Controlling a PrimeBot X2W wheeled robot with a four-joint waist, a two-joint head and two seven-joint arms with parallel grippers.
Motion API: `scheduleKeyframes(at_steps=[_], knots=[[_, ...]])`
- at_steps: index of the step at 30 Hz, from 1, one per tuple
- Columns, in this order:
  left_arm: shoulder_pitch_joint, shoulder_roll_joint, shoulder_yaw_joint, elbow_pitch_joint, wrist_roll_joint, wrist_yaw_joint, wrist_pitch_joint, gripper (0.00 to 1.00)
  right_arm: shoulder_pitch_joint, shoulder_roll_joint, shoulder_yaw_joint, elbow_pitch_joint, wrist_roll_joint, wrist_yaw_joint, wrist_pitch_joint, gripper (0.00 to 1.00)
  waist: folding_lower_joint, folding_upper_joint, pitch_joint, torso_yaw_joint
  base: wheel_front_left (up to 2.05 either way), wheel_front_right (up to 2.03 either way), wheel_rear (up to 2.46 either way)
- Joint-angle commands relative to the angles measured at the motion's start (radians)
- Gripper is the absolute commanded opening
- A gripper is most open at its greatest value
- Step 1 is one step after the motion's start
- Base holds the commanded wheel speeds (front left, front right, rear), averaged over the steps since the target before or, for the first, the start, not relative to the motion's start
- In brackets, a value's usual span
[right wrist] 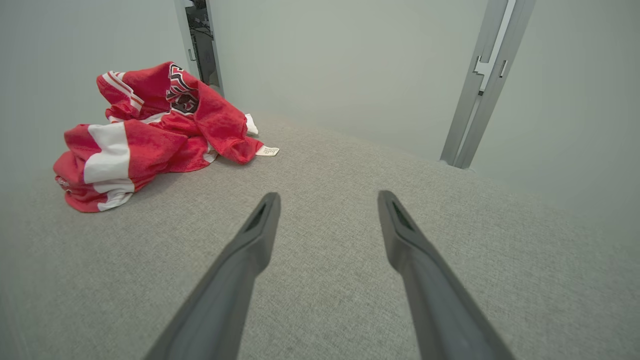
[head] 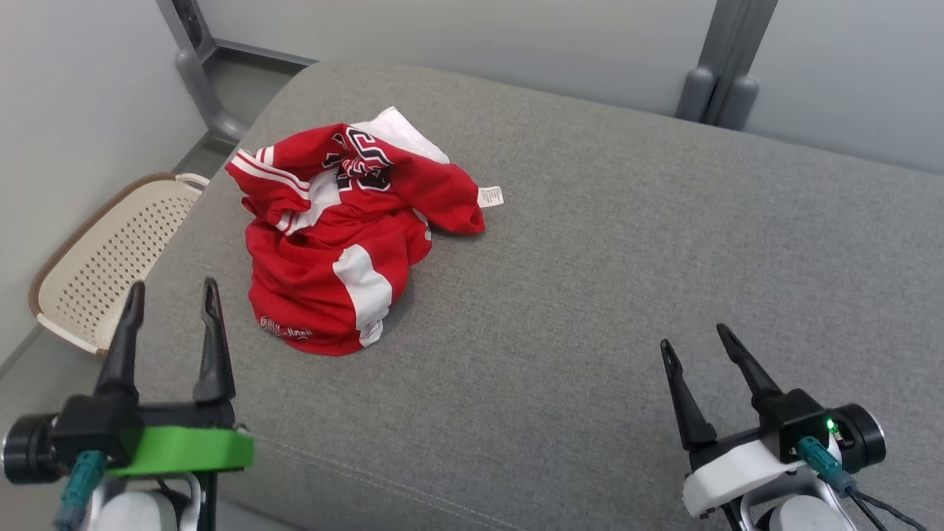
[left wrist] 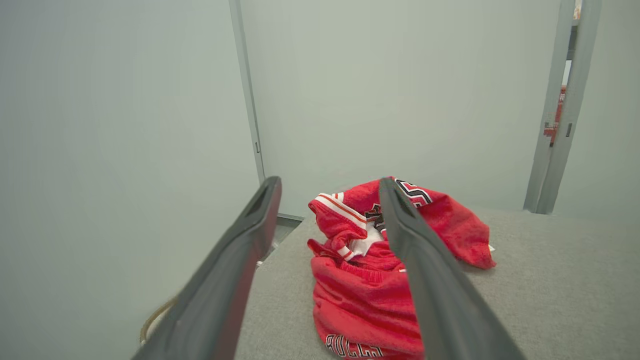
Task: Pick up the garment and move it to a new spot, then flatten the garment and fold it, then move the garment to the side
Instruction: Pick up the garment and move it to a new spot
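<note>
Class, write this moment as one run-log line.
stage: before pickup | garment: crumpled heap on grey cushion | left gripper jaws: open, empty | right gripper jaws: open, empty

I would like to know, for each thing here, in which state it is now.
garment: crumpled heap, unfolded, on the grey cushion.
left gripper: open, holding nothing, not touching the garment.
right gripper: open, holding nothing, above the grey cushion.
basket: upright beside the grey cushion, nothing visible inside.
</note>
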Motion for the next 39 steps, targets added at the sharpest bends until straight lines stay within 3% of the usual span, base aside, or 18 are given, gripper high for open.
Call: scheduleKeyframes(at_steps=[1, 5, 11, 20, 29, 33, 38, 39], knots=[[-0.057, 0.01, 0.009, -0.001, 0.003, 0.001, 0.0, 1.0, -0.019, -0.005, -0.012, -0.006, -0.024, 0.0, -0.003, 1.0, 0.0, 0.0, 0.099, -0.032, 0.0, 0.0, 0.0], [-0.201, 0.056, 0.003, 0.056, -0.004, 0.001, 0.0, 1.0, -0.049, -0.013, -0.028, -0.013, -0.065, 0.0, -0.003, 1.0, 0.0, 0.0, 0.171, -0.045, 0.0, 0.0, 0.0], [-0.461, 0.184, -0.067, 0.283, -0.061, 0.001, 0.002, 1.0, -0.096, -0.045, -0.027, -0.032, -0.083, 0.0, -0.003, 1.0, 0.0, 0.0, 0.269, -0.077, 0.0, 0.0, 0.0], [-0.796, 0.328, -0.262, 0.603, -0.255, 0.001, 0.191, 1.0, -0.146, -0.07, -0.042, -0.067, -0.098, 0.0, -0.003, 1.0, 0.0, 0.0, 0.4, -0.132, 0.0, 0.0, 0.0], [-0.916, 0.403, -0.457, 0.791, -0.473, 0.001, 0.392, 1.0, -0.166, -0.073, -0.049, -0.094, -0.105, -0.001, -0.003, 1.0, 0.0, 0.0, 0.488, -0.177, 0.0, 0.0, 0.0], [-0.938, 0.421, -0.5, 0.849, -0.523, 0.001, 0.386, 1.0, -0.184, -0.081, -0.054, -0.102, -0.109, -0.001, -0.001, 1.0, 0.0, 0.0, 0.526, -0.187, 0.0, 0.0, 0.0], [-0.946, 0.399, -0.557, 0.905, -0.574, 0.001, 0.352, 1.0, -0.194, -0.09, -0.069, -0.104, -0.115, -0.001, 0.001, 1.0, 0.0, 0.0, 0.555, -0.186, 0.0, 0.0, 0.0], [-0.944, 0.393, -0.57, 0.906, -0.594, 0.0, 0.341, 0.67, -0.194, -0.09, -0.071, -0.101, -0.116, -0.001, 0.003, 1.0, 0.0, 0.0, 0.556, -0.185, 0.0, 0.0, 0.0]])
